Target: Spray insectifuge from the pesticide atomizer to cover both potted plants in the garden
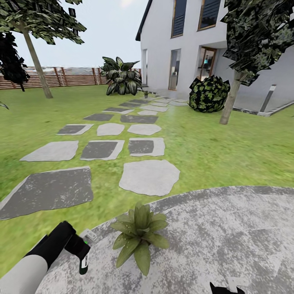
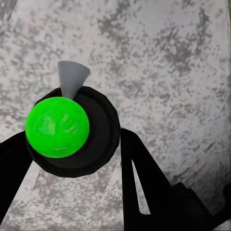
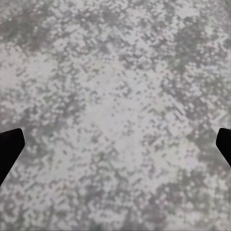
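Head view: left gripper (image 1: 83,254) fingers clenched on pesticide atomizer (image 1: 84,259), potted plant (image 1: 139,236) just beside; risk: nozzle misaimed, spray missing leaves. Right gripper (image 3: 115,144) fingers released.

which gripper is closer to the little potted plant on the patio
Left. The left gripper, holding the spray bottle, sits just beside the potted plant. The right gripper is farther off, at the view's bottom edge.
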Robot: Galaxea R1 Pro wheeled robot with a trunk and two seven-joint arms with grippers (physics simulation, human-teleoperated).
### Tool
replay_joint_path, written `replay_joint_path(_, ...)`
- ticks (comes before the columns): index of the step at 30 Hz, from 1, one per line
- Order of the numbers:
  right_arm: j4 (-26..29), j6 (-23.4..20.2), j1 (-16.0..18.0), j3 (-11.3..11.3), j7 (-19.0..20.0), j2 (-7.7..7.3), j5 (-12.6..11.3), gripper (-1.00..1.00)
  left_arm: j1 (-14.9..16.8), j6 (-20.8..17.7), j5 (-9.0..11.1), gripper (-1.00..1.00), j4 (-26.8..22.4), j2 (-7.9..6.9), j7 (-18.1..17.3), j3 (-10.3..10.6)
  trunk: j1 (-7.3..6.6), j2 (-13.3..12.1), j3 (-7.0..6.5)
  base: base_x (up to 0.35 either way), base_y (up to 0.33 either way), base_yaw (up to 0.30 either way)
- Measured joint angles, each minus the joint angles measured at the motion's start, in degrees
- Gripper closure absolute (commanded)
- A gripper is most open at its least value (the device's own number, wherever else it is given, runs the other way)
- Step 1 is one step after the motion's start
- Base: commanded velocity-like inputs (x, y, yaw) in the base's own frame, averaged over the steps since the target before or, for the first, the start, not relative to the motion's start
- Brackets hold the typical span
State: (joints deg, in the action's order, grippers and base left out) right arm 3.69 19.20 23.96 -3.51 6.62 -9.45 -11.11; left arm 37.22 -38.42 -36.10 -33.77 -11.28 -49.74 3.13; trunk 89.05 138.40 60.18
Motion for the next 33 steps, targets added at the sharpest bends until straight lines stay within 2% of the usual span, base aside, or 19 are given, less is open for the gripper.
replay_joint_path(2,0.0,0.0,0.0,0.0,0.0,-0.01,0.1,-1.0,0.2,0.1,-0.4,1.0,-0.1,-0.01,-1.9,2.2,0.0,0.0,0.0,0.0,0.0,0.0)
replay_joint_path(3,0.0,-0.1,0.0,0.0,0.0,-0.02,0.1,-1.0,0.4,0.1,-1.1,1.0,-0.3,0.04,-4.2,5.0,0.0,0.0,0.0,0.0,0.0,0.0)
replay_joint_path(5,0.0,0.0,0.0,-0.1,0.0,-0.02,0.1,-1.0,0.6,0.2,-2.0,1.0,-0.5,0.15,-6.5,7.7,0.0,0.0,0.0,0.0,0.0,0.0)
replay_joint_path(8,0.0,-0.1,0.0,-0.1,0.0,-0.02,0.1,-1.0,0.9,0.2,-2.6,1.0,-0.7,0.21,-8.8,9.9,0.0,0.0,0.0,0.0,0.0,0.0)
replay_joint_path(12,0.0,-0.1,0.0,-0.1,0.0,-0.02,0.1,-1.0,1.0,0.1,-2.8,1.0,-0.8,0.01,-11.5,10.4,0.0,0.0,0.0,0.0,0.0,0.0)
replay_joint_path(16,0.0,-0.1,0.0,-0.1,0.0,0.03,0.1,-1.0,0.9,-0.1,-2.9,1.0,-0.8,-0.15,-12.3,10.5,0.0,0.0,0.0,0.0,0.0,0.0)
replay_joint_path(17,0.1,-0.1,0.0,-0.1,0.0,0.05,0.0,-1.0,0.8,-0.1,-2.9,1.0,-0.7,-0.58,-12.3,10.5,0.0,0.0,0.0,0.0,0.0,0.0)
replay_joint_path(18,0.2,-0.1,0.0,0.0,0.0,0.08,0.0,-1.0,0.7,-0.1,-3.1,1.0,-0.7,-1.86,-12.4,10.5,0.0,0.0,0.0,0.0,0.0,0.0)
replay_joint_path(20,0.2,-0.1,0.0,0.0,0.0,0.12,0.0,-1.0,0.4,-0.4,-2.8,1.0,-0.7,-2.22,-12.4,10.5,0.0,0.0,0.0,0.0,0.0,0.088)
replay_joint_path(33,0.2,0.0,0.0,-0.1,-0.1,0.09,0.0,-1.0,0.4,-0.6,-2.8,1.0,-0.8,-1.95,-12.3,10.2,0.02,0.0,0.0,-0.064,-0.236,0.268)
